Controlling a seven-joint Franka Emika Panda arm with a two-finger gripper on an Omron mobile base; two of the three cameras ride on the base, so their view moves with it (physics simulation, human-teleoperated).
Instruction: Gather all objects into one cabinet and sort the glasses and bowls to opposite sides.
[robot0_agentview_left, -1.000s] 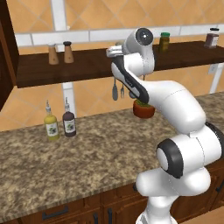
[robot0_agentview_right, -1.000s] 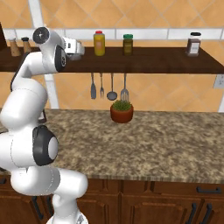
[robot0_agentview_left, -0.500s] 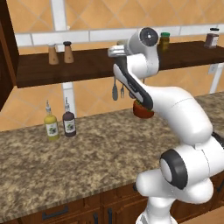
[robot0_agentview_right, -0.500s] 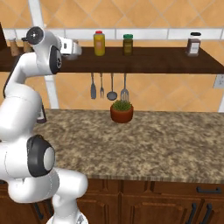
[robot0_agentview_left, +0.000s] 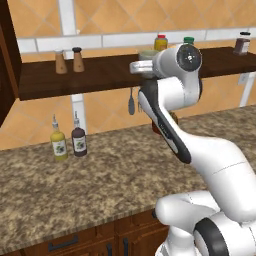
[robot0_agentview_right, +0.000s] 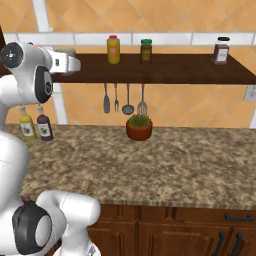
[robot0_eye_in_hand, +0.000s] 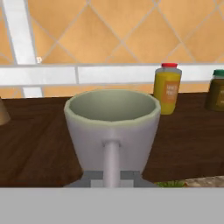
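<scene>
A plain grey mug (robot0_eye_in_hand: 111, 129) hangs upright in my gripper (robot0_eye_in_hand: 111, 177), handle toward the hand, and the gripper is shut on it. From the base views the mug (robot0_agentview_left: 148, 54) (robot0_agentview_right: 65, 52) is level with the long dark wall shelf (robot0_agentview_left: 100, 75) and just in front of it, with my gripper (robot0_agentview_left: 143, 67) (robot0_agentview_right: 70, 64) under it. A dark brown cabinet side (robot0_agentview_left: 7, 60) stands at the far left. The other cups and the bowl are out of view.
On the shelf (robot0_agentview_right: 160, 70) stand two shakers (robot0_agentview_left: 68, 60), a yellow jar (robot0_agentview_right: 113, 49), a green jar (robot0_agentview_right: 145, 50) and a dark jar (robot0_agentview_right: 221, 50). Two sauce bottles (robot0_agentview_left: 68, 142) and a reddish plant pot (robot0_agentview_right: 139, 128) stand on the granite counter (robot0_agentview_right: 165, 165). Utensils (robot0_agentview_right: 123, 99) hang under the shelf.
The arm has drawn back a little from the shelf toward the base, carrying the grey mug with it. The gripper has stayed shut on the mug.
</scene>
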